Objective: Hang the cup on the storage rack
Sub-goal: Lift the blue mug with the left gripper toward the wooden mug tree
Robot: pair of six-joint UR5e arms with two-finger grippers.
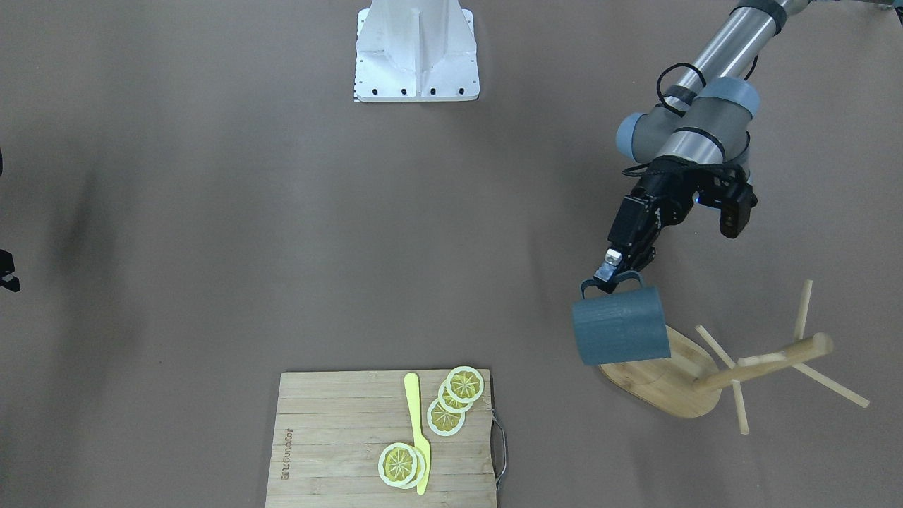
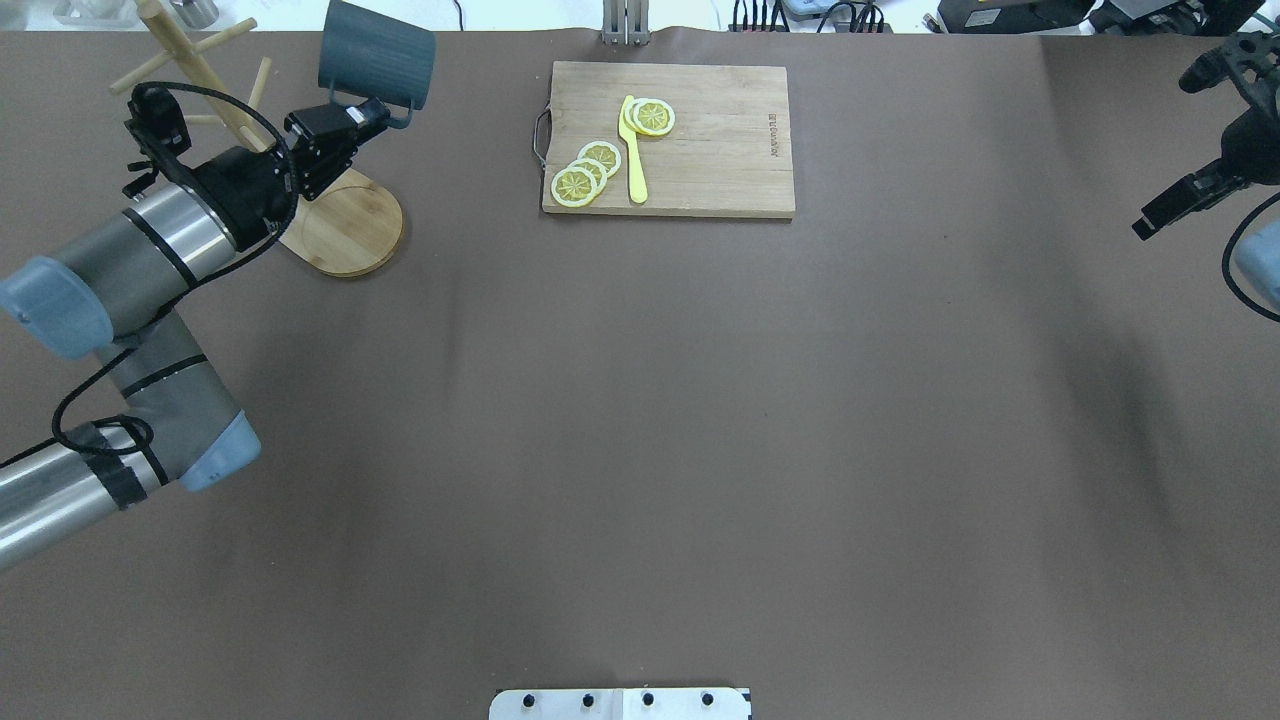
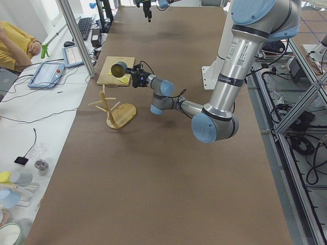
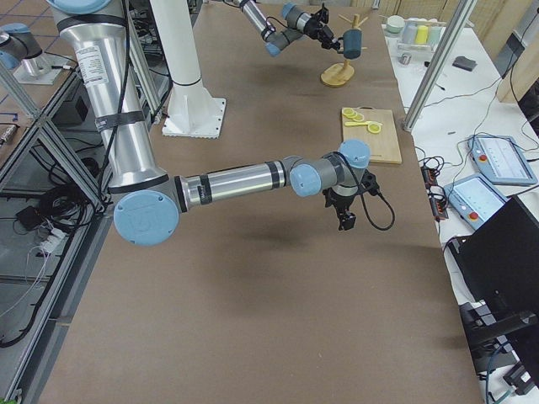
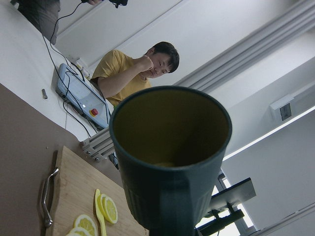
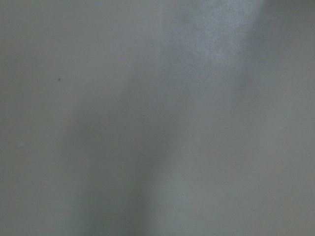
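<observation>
My left gripper point(image 1: 612, 276) is shut on the loop handle of the dark teal ribbed cup point(image 1: 621, 331) and holds it tilted in the air. The cup hangs beside the bamboo storage rack point(image 1: 762, 363), over the edge of its oval base point(image 1: 670, 384) on the cutting-board side, apart from the pegs. In the overhead view the cup point(image 2: 378, 65) is right of the rack's post point(image 2: 190, 60). The left wrist view looks into the cup's yellow-olive inside point(image 5: 170, 128). My right gripper point(image 2: 1160, 212) hovers at the table's far right; I cannot tell whether its jaws are open.
A slatted bamboo cutting board point(image 2: 700, 150) with lemon slices point(image 2: 585, 172) and a yellow knife point(image 2: 632, 150) lies at the table's far edge, right of the rack. An operator in yellow point(image 5: 133, 69) sits beyond that edge. The robot's white base plate point(image 1: 416, 53) stands at the middle of the table's near edge.
</observation>
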